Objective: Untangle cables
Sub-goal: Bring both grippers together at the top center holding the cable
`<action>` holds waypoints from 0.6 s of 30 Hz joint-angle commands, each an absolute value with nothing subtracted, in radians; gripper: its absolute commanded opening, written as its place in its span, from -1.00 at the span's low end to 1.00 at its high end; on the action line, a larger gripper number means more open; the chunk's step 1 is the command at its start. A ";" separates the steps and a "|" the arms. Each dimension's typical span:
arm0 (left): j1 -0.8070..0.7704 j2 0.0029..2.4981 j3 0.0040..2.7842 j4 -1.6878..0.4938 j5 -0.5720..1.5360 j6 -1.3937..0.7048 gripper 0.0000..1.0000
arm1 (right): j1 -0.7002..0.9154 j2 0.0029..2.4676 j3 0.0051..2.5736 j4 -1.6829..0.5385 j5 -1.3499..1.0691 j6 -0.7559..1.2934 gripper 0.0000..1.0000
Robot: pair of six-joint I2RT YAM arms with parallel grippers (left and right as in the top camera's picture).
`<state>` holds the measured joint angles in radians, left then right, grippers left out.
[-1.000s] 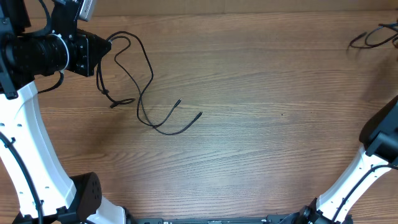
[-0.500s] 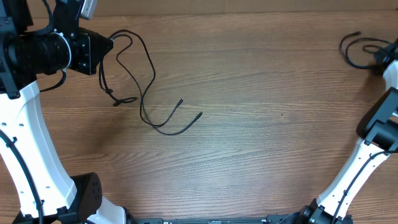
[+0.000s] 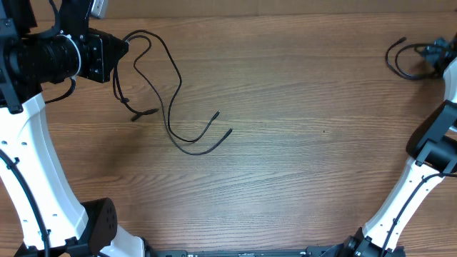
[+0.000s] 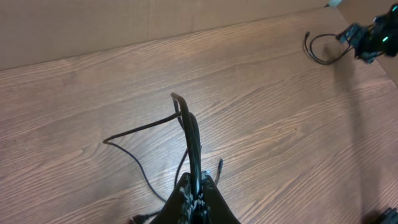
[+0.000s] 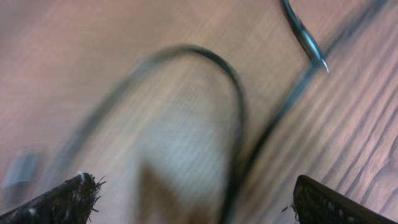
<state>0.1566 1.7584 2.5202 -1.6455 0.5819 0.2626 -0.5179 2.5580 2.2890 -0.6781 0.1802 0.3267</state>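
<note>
Right hand (image 5: 196, 193) sprung wide over far loop (image 5: 238, 93), left hand (image 4: 198, 185) pinching cables (image 4: 192, 134), grip clear only from wrist

A warm brown surface (image 3: 300, 157), streaked end to end with darker wood grain, fills what we see. On it lie thin black cables (image 3: 173, 86), plain and unpatterned, and the lone cable (image 3: 397, 64) is the same black. The left arm (image 3: 34, 164) is glossy white along its long link and black at its joints and housing; the right arm (image 3: 408, 196) wears the same white and black. The left end effector (image 4: 198, 198) is black, flecked with pale glints. The right end effector (image 5: 193, 202) shows black fingertips (image 5: 65, 199) and, in our left wrist view, a small teal light.
</note>
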 commanded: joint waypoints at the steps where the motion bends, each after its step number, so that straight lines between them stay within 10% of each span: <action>1: 0.149 1.752 2.522 -1.638 0.573 0.246 -0.91 | -0.469 2.332 2.371 -0.753 -0.046 0.281 1.00; 8: 0.149 1.752 2.522 -1.598 0.573 0.214 -0.92 | -0.324 2.123 2.371 -0.921 -0.479 0.258 1.00; 18: 0.036 1.787 2.522 -1.119 0.573 -0.226 -0.92 | 0.068 2.076 2.371 -1.228 -0.821 -0.430 0.72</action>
